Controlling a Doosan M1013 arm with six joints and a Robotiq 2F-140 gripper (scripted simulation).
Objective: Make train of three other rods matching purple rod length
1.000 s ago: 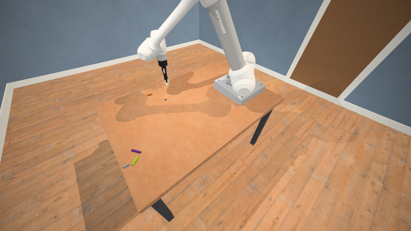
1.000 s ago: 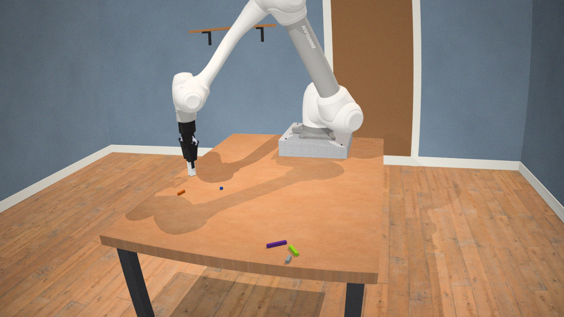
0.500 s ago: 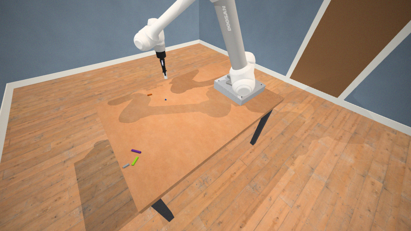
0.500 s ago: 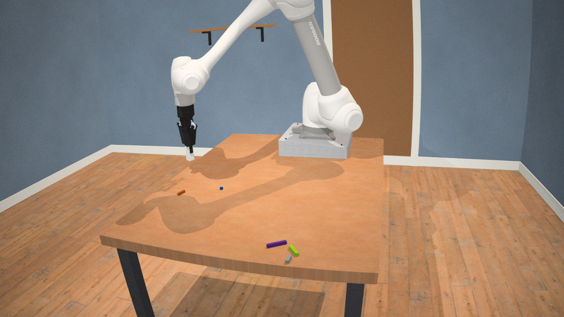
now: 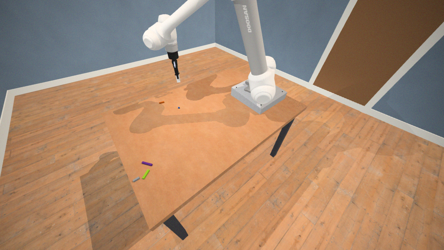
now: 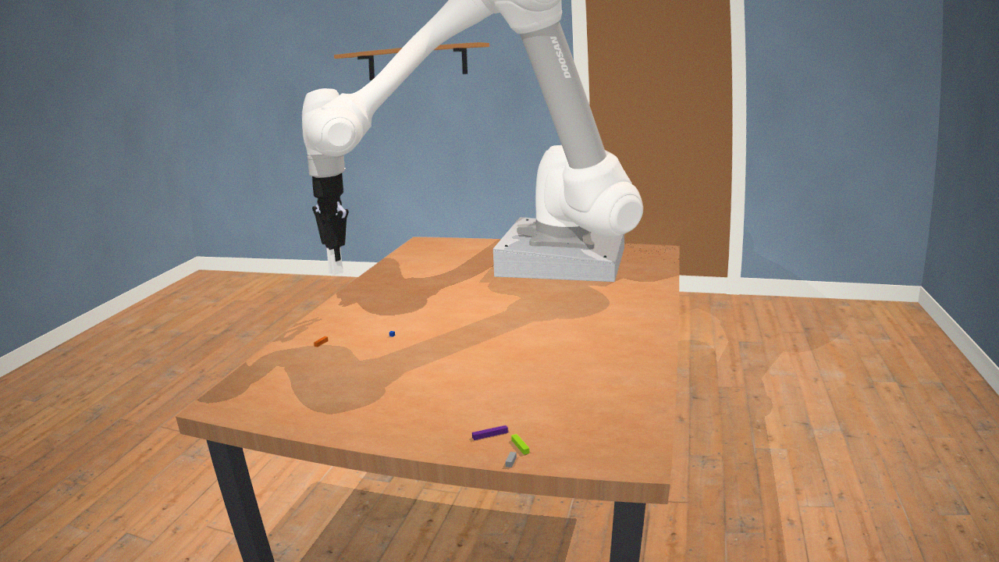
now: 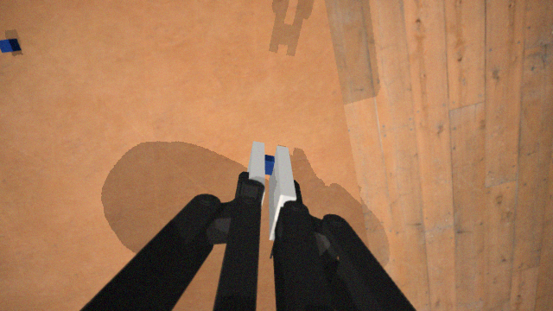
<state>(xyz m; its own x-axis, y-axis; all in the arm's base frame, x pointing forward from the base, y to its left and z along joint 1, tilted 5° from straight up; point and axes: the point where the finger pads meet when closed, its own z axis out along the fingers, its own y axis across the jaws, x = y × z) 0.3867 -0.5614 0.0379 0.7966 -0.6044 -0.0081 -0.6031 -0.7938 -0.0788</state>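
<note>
One blue rod [image 7: 270,165] was clenched in the raised gripper [image 5: 178,81] [image 6: 335,271] [image 7: 266,161], while a second blue rod [image 5: 178,107] [image 6: 392,334] [image 7: 9,45] was seen right of the orange rod [image 5: 161,102] [image 6: 320,341].

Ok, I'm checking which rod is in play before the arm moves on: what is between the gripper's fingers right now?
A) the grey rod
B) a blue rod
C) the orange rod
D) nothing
B: the wrist view shows a small blue rod between the pale fingertips of the gripper.
</note>
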